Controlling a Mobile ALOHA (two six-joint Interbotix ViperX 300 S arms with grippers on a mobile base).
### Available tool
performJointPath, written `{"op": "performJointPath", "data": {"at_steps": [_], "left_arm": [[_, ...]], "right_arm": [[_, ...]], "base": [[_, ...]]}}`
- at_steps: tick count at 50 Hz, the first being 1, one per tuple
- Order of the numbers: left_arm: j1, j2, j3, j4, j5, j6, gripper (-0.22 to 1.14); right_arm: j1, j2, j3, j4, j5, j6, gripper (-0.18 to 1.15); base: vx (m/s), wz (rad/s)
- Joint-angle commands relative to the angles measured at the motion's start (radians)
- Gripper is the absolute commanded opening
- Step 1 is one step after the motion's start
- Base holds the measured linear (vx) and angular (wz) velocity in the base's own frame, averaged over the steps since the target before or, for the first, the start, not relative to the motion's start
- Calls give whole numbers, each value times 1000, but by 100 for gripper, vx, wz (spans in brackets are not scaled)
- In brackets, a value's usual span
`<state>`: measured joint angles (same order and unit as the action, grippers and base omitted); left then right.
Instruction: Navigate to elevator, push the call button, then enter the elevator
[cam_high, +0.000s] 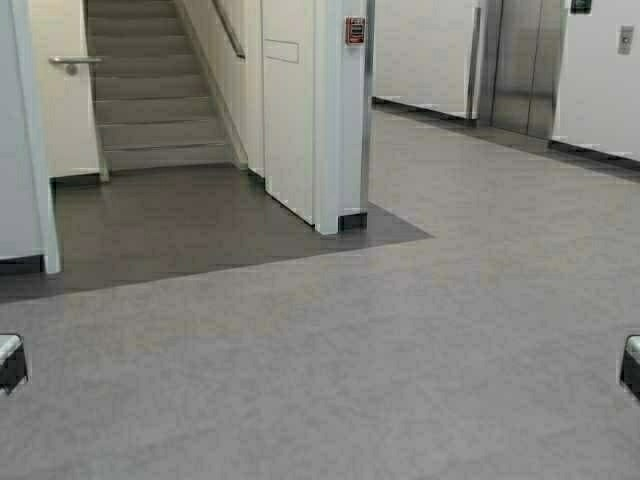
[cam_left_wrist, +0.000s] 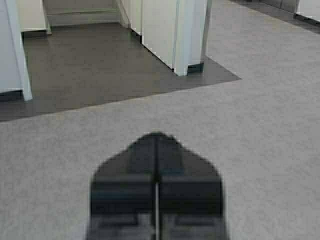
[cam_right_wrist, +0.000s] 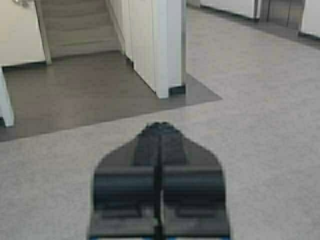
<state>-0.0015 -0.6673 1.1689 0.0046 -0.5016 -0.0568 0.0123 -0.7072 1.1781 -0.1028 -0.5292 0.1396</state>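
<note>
Far right, across grey floor (cam_high: 330, 380): elevator (cam_high: 528, 62), doors closed; call button (cam_high: 625, 39) on wall just right of it. Far left: staircase (cam_high: 150, 85). Left gripper (cam_left_wrist: 156, 145) and right gripper (cam_right_wrist: 160, 132): fingers together, holding nothing.

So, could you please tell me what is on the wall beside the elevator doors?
Right of the elevator, a small grey call button plate sits on the white wall. A dark sign shows above; its text cannot be read. The doors are shut, hiding the cab.
</note>
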Motion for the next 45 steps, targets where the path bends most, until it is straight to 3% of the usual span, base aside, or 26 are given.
{"op": "performJointPath", "data": {"at_steps": [1,45], "left_arm": [[-2,-11,-20,3,-9,-2,3],[-2,-14,-25,5,-12,-49,3]], "right_arm": [[-2,0,-21,0,-6,3,5],[-2,2,-26,0,-2,11,5]], "base": [[77,-7],[78,-6]]}}
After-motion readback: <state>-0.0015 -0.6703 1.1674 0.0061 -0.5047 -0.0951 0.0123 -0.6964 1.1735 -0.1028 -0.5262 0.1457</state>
